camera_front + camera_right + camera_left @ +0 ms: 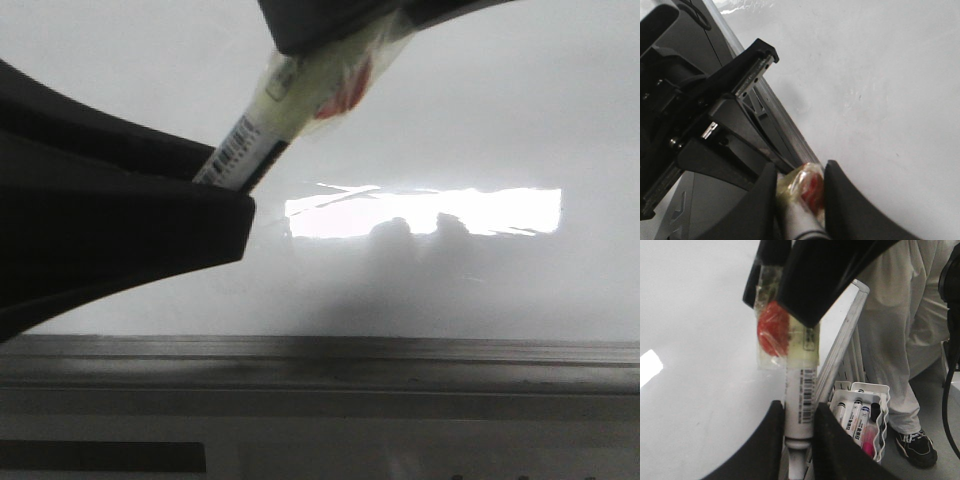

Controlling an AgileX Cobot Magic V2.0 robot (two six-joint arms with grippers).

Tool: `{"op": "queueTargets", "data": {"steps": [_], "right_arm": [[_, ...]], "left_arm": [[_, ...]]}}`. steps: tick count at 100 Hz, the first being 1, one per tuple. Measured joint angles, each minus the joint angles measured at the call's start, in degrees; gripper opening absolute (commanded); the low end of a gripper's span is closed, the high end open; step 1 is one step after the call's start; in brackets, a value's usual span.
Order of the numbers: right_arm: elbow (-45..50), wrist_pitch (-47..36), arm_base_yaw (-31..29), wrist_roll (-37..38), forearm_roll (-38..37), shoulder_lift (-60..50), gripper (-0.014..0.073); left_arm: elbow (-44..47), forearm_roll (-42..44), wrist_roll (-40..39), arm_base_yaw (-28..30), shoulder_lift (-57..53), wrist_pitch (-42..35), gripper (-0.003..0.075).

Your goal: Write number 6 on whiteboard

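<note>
Here the left gripper (799, 432) is clamped on the barcoded barrel of the marker (262, 128), while the right gripper (801, 186) pinches its taped, red-tipped end, so both arms share one pen. Its long axis slants across the whiteboard (480, 110), which lies right behind; no number 6 shows yet.

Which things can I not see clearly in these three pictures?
- Marker tip: hidden in the front view by the left gripper, and past the frame edge in both wrist views.
- Number 6: no line shows on the whiteboard; glare washes out part.
- Labels of the pens in the tray: too small.
</note>
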Motion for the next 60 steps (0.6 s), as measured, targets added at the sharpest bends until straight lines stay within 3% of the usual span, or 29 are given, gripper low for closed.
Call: {"op": "queueTargets", "data": {"steps": [10,25,32,47,60], "right_arm": [[0.0,0.0,0.03,0.0,0.12,0.0,-0.0068],[-0.09,-0.26,0.03,0.0,-0.15,0.0,-0.0068],[-0.09,-0.15,-0.08,0.59,-0.44,0.0,-0.0066],[-0.09,-0.25,-0.48,1.05,-0.67,0.0,-0.0065],[-0.09,-0.07,-2.83,2.58,-0.67,0.0,-0.0065]], "left_arm": [[0.0,-0.13,0.0,0.0,0.0,0.0,0.0039],[0.0,-2.69,0.0,0.0,0.0,-0.22,0.0352],[0.0,-5.71,0.0,0.0,0.0,-0.45,0.0431],[0.0,-9.32,0.0,1.12,-2.64,0.9,0.0407],[0.0,-10.17,0.0,2.83,-8.93,7.68,0.0395]]}}
